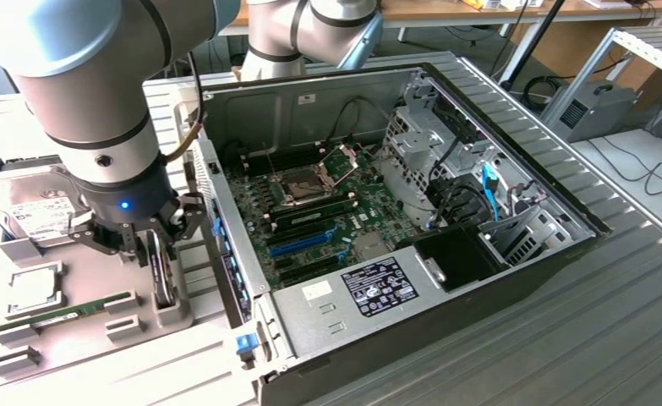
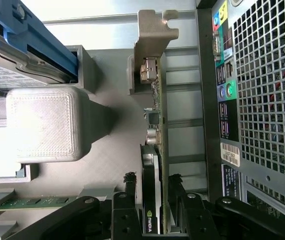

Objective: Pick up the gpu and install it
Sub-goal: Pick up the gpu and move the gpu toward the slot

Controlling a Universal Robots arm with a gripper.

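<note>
Much of the gpu [image 2: 157,130] hides behind the gripper [image 2: 151,187].

Bright, even light surrounds me; the grey block [image 2: 45,122] throws soft shadow toward the gpu [image 2: 157,120], with white glare beside the block.

My claw [image 2: 152,187] had a tight lane around the gpu [image 2: 158,125]: the computer case [image 2: 262,100] wall stood just beside it on one flank, the grey holder block [image 2: 45,122] near on the other. Inside the case the blue slots [image 1: 303,244] lay unblocked from above.
</note>
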